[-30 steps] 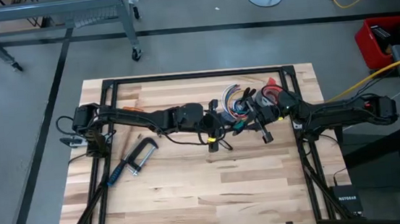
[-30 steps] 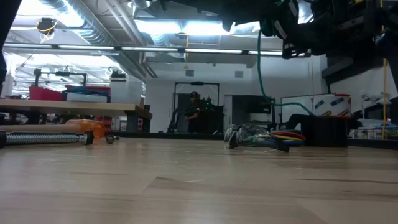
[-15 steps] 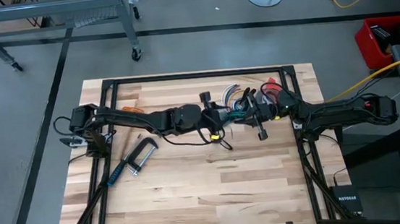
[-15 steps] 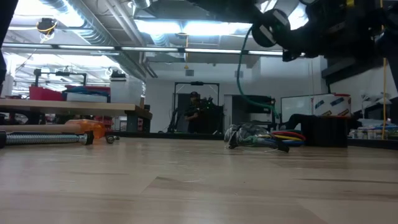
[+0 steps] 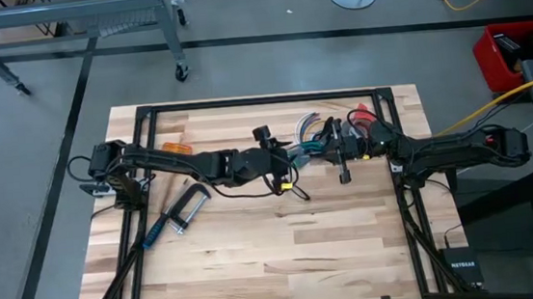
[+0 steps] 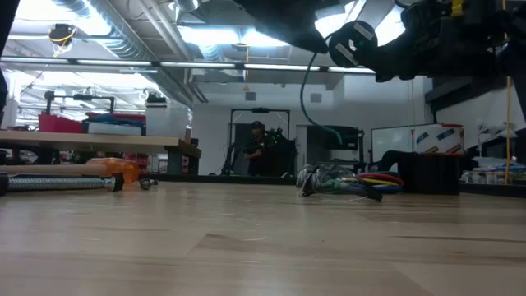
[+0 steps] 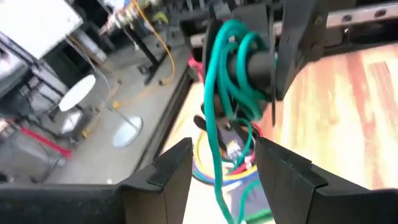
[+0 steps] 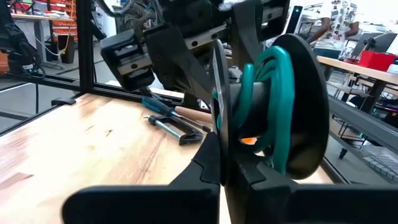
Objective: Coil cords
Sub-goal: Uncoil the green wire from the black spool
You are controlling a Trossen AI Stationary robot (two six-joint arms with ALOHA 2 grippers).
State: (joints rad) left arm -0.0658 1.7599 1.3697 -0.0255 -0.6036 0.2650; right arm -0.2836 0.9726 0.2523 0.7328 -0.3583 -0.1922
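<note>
Now the left gripper (image 7: 217,165) is shown part open, having been less open 1 second earlier. Its green cord (image 7: 227,74) remains wound on the spool pinched by the clenched right gripper (image 5: 341,153), above the table (image 5: 285,254); winding appears nearly complete.

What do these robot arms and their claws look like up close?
Both arms are dark, jointed and slender, with black cables trailing at their bases. The left arm carries a small yellow mark near its claw, whose two fingers are flat, angular black plates. The right arm ends in a similar black claw.
</note>
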